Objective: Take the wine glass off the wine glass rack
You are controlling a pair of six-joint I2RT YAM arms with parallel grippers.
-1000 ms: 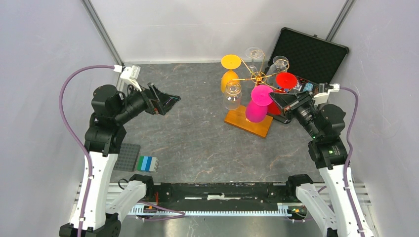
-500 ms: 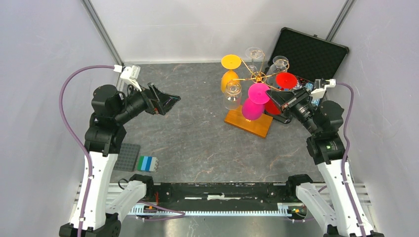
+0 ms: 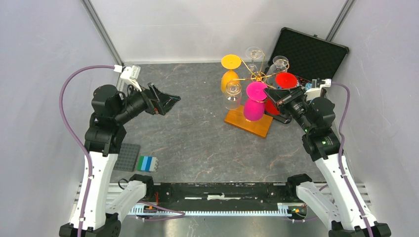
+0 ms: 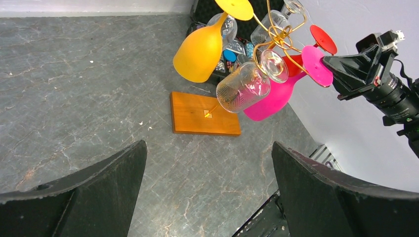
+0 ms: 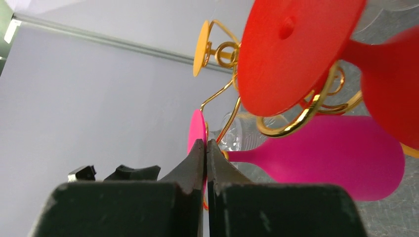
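1. Starting from the top external view, the wine glass rack (image 3: 257, 76) is seen at the far right of the desk (image 3: 188, 133). Every glass hangs on its arms, so nothing has been taken off yet. The right end effector (image 3: 268, 91) is closed on the foot of the magenta wine glass (image 3: 253, 109), which is judged to be the target. The left end effector (image 3: 170, 104) is spread wide and empty, well apart from the rack.
2. In the left wrist view, the magenta glass is shown hanging tilted, with its foot high and towards the right arm. Its bowl is low, over the rack's wooden base (image 4: 205, 113). Its long axis is slanted, and its mouth points down and away from the central post.
3. In the right wrist view, the two fingers are pressed together with the thin pink foot between them. The pink foot is seen edge-on, pinched between their tips. The stem runs nearly level across this picture, with the bowl to the right. The rest of the removal is judged to be left: a slide out of the gold curl and a lift clear.
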